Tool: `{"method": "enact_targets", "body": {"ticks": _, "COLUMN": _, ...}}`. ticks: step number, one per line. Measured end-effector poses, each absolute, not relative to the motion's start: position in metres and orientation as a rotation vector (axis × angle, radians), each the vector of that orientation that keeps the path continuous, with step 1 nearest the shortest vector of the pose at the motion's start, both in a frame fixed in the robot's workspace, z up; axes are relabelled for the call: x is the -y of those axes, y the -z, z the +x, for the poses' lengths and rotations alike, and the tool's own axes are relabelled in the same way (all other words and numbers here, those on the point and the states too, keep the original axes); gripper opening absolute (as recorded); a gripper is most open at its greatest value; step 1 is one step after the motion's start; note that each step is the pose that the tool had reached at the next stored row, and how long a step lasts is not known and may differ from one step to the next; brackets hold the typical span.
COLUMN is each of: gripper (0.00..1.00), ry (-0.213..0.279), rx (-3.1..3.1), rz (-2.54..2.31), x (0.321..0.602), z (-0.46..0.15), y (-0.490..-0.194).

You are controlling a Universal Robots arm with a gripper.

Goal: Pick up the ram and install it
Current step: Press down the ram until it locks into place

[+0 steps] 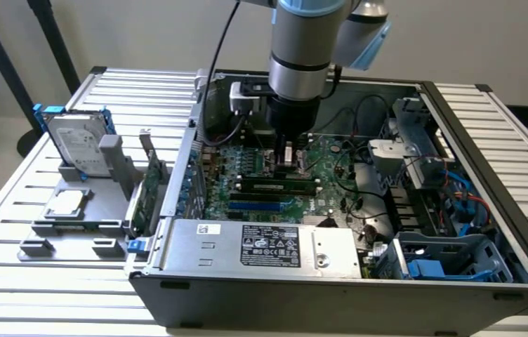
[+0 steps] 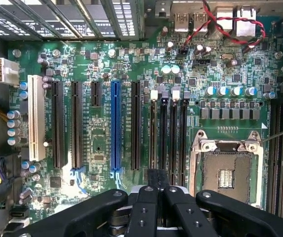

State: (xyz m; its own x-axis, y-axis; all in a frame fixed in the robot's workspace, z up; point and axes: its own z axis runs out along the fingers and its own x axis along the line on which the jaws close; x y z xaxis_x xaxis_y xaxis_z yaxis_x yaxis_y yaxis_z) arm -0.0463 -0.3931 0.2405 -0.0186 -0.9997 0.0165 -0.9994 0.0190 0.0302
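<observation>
Showing the exterior view from its left to its right: a grey plastic parts holder [image 1: 34, 228] props a silver hard drive [image 1: 76, 140] and a tall green expansion card [image 1: 154, 186] upright, presumably so each can be gripped from above. The open dark-grey metal computer case [image 1: 339, 295] lies on its side, so the green motherboard [image 1: 245, 165] faces upward. The ram [image 1: 278, 186], a long narrow dark-green stick with a pale label, lies along a motherboard slot; whether it is fully latched cannot be told. Just behind it hangs the black two-fingered gripper [image 1: 288, 163], fingers pressed together and pinching nothing. The wrist view places it [image 2: 157, 180] over the black memory slots, between the blue slot [image 2: 115, 126] and the metal-framed processor socket [image 2: 228, 173]. The pressed-together tips probably serve as a blunt pusher for seating.
</observation>
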Motion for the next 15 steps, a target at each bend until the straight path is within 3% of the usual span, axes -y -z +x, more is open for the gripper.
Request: {"method": "enact_targets", "body": {"ticks": 15, "gripper": 0.11, "ry": 0.042, "rx": 2.23, "rz": 2.189, "x": 0.3932, "z": -0.0463, "y": -0.2333}}
